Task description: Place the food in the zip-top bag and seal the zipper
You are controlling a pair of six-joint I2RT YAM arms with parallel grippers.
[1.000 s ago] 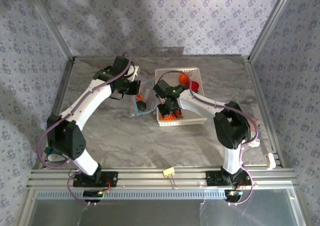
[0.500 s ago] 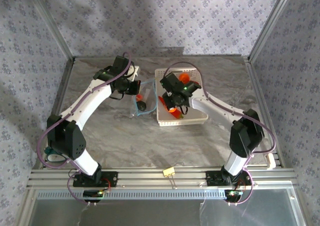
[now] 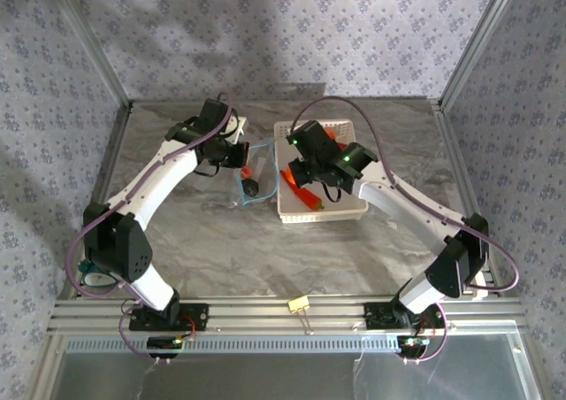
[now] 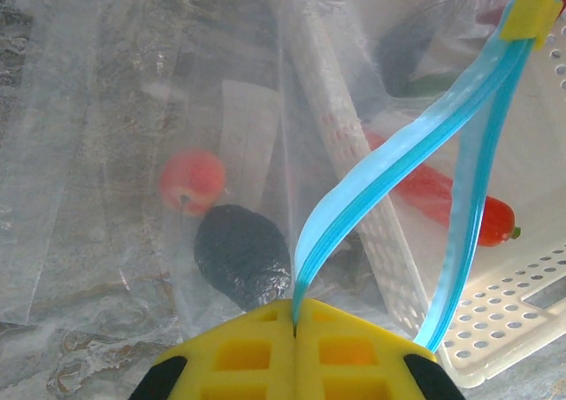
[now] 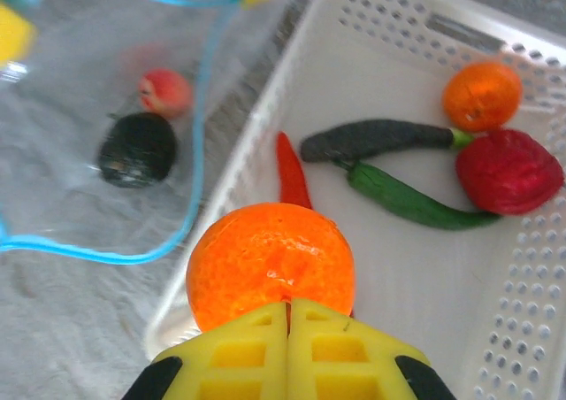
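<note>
From above, at the frame's middle, the left gripper point(image 3: 245, 159) meets the upper edge of the zip-top bag point(image 3: 255, 180). The bag is held up open just left of the white basket point(image 3: 352, 211). The right gripper point(image 3: 299, 172) hangs over the basket's left half.

Low in the left wrist view, the left gripper point(image 4: 294, 329) has its yellow fingers point(image 4: 243, 356) pressed together on the zipper point(image 4: 380, 170), which rises toward the upper right. Inside the bag, left of centre, lie a reddish round fruit point(image 4: 192, 180) and a dark piece point(image 4: 240, 257).

At the bottom of the right wrist view, the right gripper point(image 5: 288, 307) has its pads together, pinching a round orange fruit point(image 5: 270, 258) at its near side. Beyond it, right of centre, the basket point(image 5: 531, 285) holds a red pepper point(image 5: 290, 174), a dark cucumber point(image 5: 376, 139), a green one point(image 5: 411, 201), another orange point(image 5: 482, 95) and a red fruit point(image 5: 508, 170). The bag point(image 5: 71, 196) is left of the basket.
</note>
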